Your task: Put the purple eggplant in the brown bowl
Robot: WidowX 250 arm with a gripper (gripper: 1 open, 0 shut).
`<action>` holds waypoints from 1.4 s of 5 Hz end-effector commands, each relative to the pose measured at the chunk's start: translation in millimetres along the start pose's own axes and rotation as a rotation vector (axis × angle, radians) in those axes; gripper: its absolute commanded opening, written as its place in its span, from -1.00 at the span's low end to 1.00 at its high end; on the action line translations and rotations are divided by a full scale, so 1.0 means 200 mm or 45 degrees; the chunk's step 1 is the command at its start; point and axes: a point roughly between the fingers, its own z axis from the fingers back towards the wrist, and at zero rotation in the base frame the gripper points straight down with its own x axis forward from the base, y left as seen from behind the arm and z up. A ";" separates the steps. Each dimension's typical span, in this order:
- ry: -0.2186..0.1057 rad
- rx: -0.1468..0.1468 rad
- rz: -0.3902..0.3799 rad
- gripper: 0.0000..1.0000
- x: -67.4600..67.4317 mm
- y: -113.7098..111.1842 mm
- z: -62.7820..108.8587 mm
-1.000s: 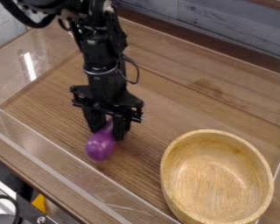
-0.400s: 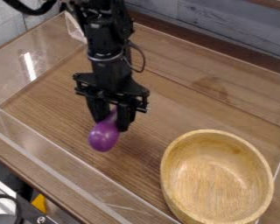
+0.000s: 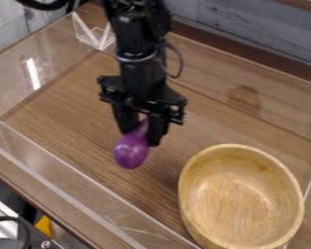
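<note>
- purple eggplant (image 3: 132,151) is hanging from the gripper (image 3: 144,133), fat end down, tilted a bit; top end is hidden between the black fingers, so the stem tip isn't showing
- gripper is clamping on the eggplant, pointing down; exact contact spots on the fingers are hard to make out, all black on black
- eggplant is sitting left of the brown bowl (image 3: 244,199), near its upper-left rim but not over it; it looks to be hanging clear of the wooden table (image 3: 249,107), though this angle isn't settling that
- bowl is holding nothing: bare wood grain inside, thick rim all visible except the bottom edge, which is getting very close to the frame's lower border
- arm (image 3: 139,49) is running up from the gripper and getting cut off at the top of the frame; cables near the wrist are blurring into it
- clear plastic wall (image 3: 67,199) is running along the table's near and left edges, left of the bowl; glare is making its edges hard to trace
- dark hardware at bottom left, below that wall, is cropped and unidentifiable
</note>
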 end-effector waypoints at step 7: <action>-0.131 -0.068 -0.280 -1.00 -0.07 -0.63 0.01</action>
